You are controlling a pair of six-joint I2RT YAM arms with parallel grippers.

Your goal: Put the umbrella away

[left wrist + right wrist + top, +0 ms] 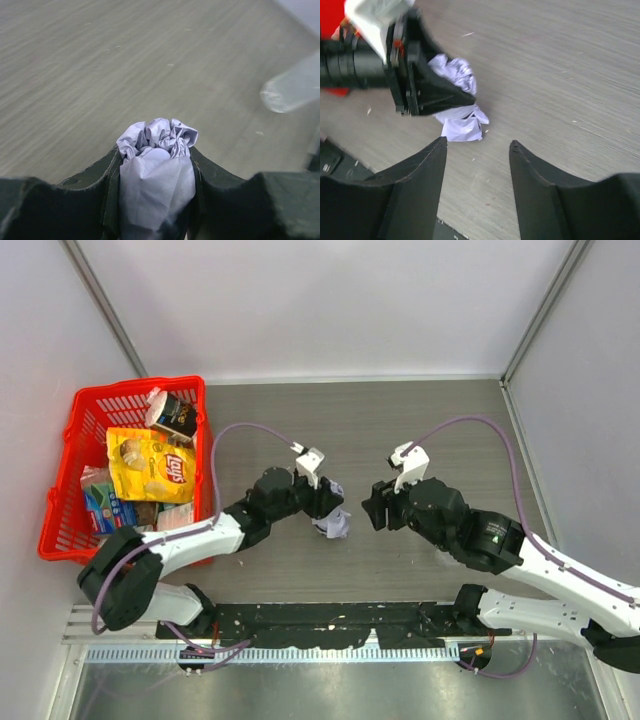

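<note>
From above, the wooden table (400, 410) was walled in white at the back and on both sides. A red basket (62, 530) full of packets, with a yellow chips bag (155, 465) on top, took up the left edge. Bare table lay open behind both arms and to the right. The umbrella (335, 527) sat bunched near the table's middle, under the left gripper (328, 504). The right gripper (374, 508) hung just beside it, with a narrow gap between the two claws.

In the left wrist view, the left gripper (155, 150) was clamped on the umbrella (157, 170). Both dark fingers (107, 175) pressed the lavender fabric, whose crumpled end bulged past the tips. Clear wood stretched ahead.

In the right wrist view, the right gripper (478, 142) stood parted and empty over bare wood. Its tips were close to the umbrella (457, 70) but not touching. The left gripper (437, 95) covered the umbrella's middle. The table's near edge showed at the lower left.
</note>
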